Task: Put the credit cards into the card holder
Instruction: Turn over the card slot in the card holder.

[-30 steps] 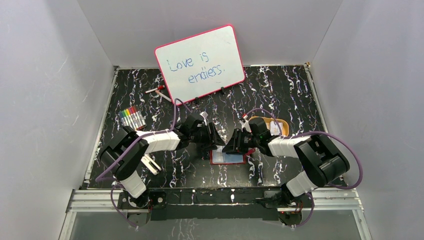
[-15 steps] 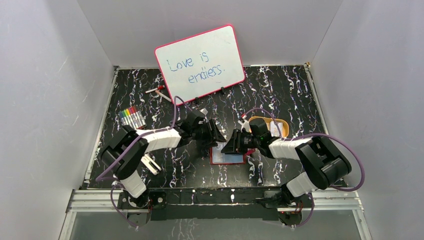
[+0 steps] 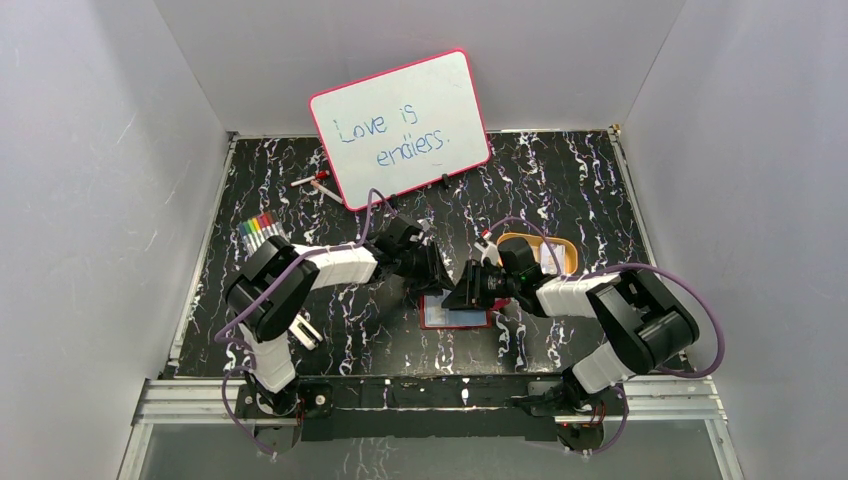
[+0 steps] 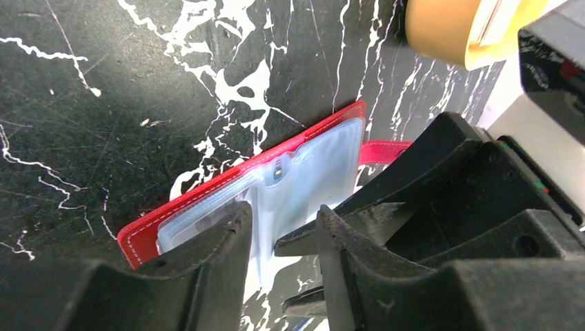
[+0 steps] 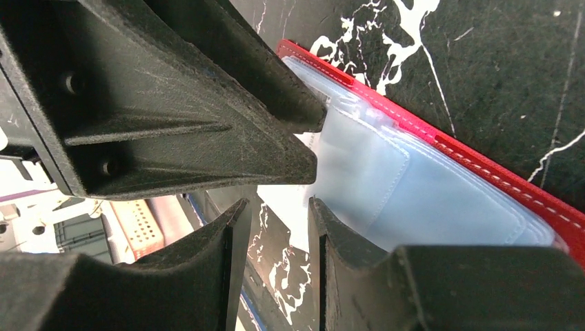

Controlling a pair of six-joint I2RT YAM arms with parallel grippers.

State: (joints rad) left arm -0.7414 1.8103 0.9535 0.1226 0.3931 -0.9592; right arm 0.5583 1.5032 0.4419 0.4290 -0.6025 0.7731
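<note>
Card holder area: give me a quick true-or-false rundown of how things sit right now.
1. The card holder lies open on the table, pale blue pockets facing up. True.
2. The whiteboard lies flat in the middle of the table. False: it stands tilted at the table's far edge.
3. The left gripper and the right gripper meet over the card holder. True.
4. The yellow-orange tray sits on the left arm's side. False: it is on the right arm's side, just beyond the card holder.
</note>
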